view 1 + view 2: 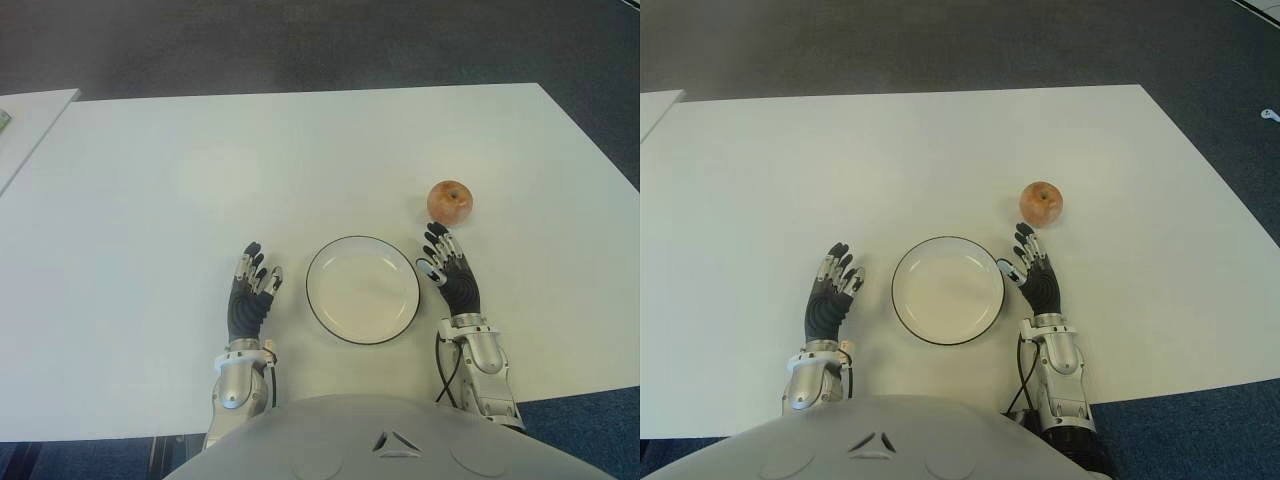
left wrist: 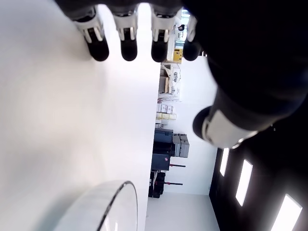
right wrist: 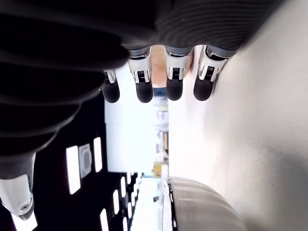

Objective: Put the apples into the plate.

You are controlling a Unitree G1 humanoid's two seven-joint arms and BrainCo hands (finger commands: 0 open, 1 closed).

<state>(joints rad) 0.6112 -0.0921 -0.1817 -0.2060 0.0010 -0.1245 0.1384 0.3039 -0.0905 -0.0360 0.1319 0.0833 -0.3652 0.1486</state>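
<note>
An apple (image 1: 450,202) is sitting on the tabletop (image 1: 200,160) outside the seemingly empty plate (image 1: 362,290); right hand (image 1: 450,268) and left hand (image 1: 250,295) are flanking it, fingers spread, holding nothing.

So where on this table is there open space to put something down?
Most of the white table is bare: the whole far half beyond the plate, and the stretch left of the left hand. It is crowded only near the robot, where the plate sits between both hands and the apple lies just beyond the right hand.

Plate (image 2: 103,211) cut off (wrist views), apple (image 3: 158,62) mostly hidden.
</note>
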